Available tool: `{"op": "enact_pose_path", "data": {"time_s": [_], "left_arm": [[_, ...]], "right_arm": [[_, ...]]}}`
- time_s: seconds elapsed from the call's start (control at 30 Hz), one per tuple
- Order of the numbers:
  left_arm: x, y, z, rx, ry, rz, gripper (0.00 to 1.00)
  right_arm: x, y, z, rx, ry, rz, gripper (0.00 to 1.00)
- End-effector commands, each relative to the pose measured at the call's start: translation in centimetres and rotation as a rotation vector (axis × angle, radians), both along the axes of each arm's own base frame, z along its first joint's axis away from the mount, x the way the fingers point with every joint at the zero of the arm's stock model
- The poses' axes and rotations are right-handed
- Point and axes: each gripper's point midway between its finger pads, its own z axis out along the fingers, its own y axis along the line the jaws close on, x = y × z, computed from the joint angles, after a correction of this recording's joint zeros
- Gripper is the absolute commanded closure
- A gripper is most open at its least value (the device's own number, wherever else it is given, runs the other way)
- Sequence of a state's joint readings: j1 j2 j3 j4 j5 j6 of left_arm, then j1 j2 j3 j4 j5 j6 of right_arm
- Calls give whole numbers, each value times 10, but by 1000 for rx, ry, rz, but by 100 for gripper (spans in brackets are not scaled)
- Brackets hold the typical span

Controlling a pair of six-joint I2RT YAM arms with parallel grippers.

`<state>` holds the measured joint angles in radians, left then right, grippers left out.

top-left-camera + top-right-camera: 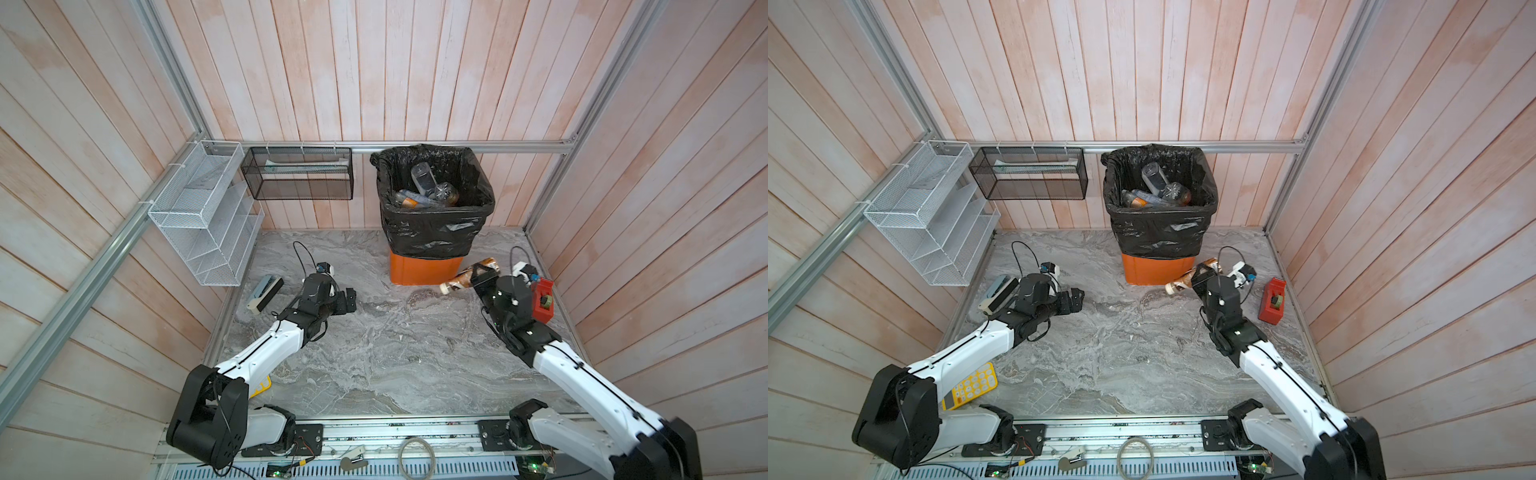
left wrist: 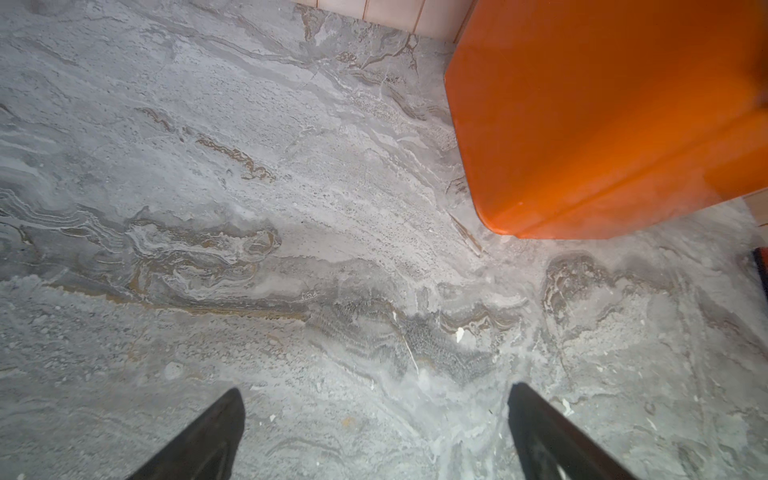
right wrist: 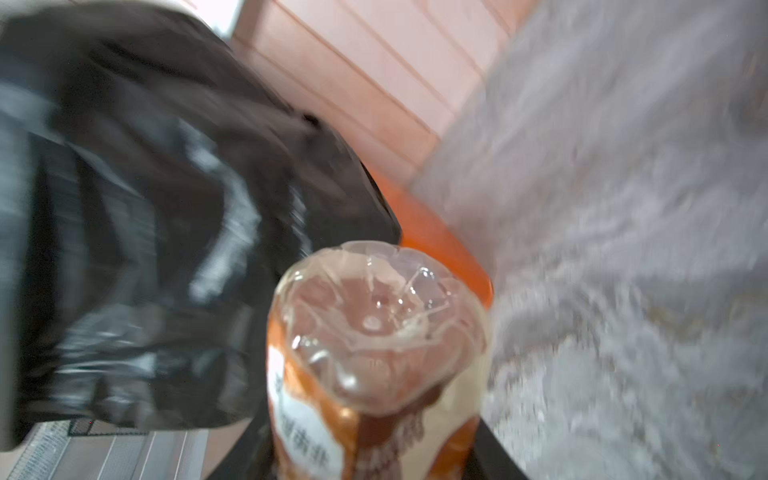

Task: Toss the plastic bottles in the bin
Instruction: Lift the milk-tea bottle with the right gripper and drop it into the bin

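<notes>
Clenching the right fingers (image 1: 478,275) across the middle of a dented bottle (image 1: 457,284), holding it tilted off the counter (image 1: 395,353) just beside the bin (image 1: 426,270)'s orange wall, seemingly below its rim; holding the left fingers (image 2: 208,440) spread and empty above bare counter. Risking a slip or a twist out of the grip through biting on thin, dented plastic, and a knock on the wall or a snag in the loose bag (image 1: 432,237) through swinging inward before rising clear of the rim. Risking a brush against the tape dispenser (image 1: 1272,301) near the right wrist.
</notes>
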<state>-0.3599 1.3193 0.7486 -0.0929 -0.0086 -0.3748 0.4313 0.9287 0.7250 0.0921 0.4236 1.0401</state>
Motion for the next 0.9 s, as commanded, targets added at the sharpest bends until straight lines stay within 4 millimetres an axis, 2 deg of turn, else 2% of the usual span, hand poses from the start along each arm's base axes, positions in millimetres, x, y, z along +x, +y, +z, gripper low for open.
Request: {"op": "enact_pose_path", "data": {"time_s": [0.0, 0.07, 0.17, 0.23, 0.33, 0.4, 0.43, 0.47, 0.53, 0.57, 0.6, 0.63, 0.7, 0.77, 0.87], "left_arm": [[6, 2, 12, -49, -56, 36, 0], [7, 1, 15, -70, -71, 41, 0], [7, 0, 20, -95, -95, 43, 0], [7, -2, 24, -108, -108, 39, 0], [6, -4, 26, -119, -112, 30, 0], [5, -3, 25, -116, -106, 28, 0], [4, -3, 23, -113, -102, 30, 0], [4, -2, 21, -109, -96, 29, 0], [4, -3, 21, -103, -90, 26, 0], [4, -3, 22, -96, -87, 21, 0], [4, -3, 23, -89, -83, 20, 0], [3, -1, 25, -80, -82, 20, 0], [1, 2, 29, -69, -92, 26, 0], [-2, 5, 32, -65, -107, 33, 0], [-5, 7, 33, -72, -114, 44, 0]], "right_arm": [[-29, -47, 89, -241, -182, -173, 49], [-49, -57, 145, -315, -314, -207, 49], [-66, -54, 217, -411, -486, -199, 49], [-65, -44, 252, -463, -560, -175, 49], [-48, -19, 294, -510, -665, -119, 48], [-14, 7, 301, -549, -660, -49, 46], [15, 27, 295, -582, -615, 13, 45], [47, 50, 279, -627, -544, 99, 43], [99, 90, 255, -684, -413, 254, 38], [117, 99, 245, -707, -344, 290, 31], [135, 89, 240, -727, -285, 268, 25], [142, 86, 243, -735, -256, 248, 18], [139, 80, 262, -740, -283, 210, 14], [120, 65, 292, -730, -362, 137, 9], [93, 45, 318, -713, -434, 53, 9]]}}
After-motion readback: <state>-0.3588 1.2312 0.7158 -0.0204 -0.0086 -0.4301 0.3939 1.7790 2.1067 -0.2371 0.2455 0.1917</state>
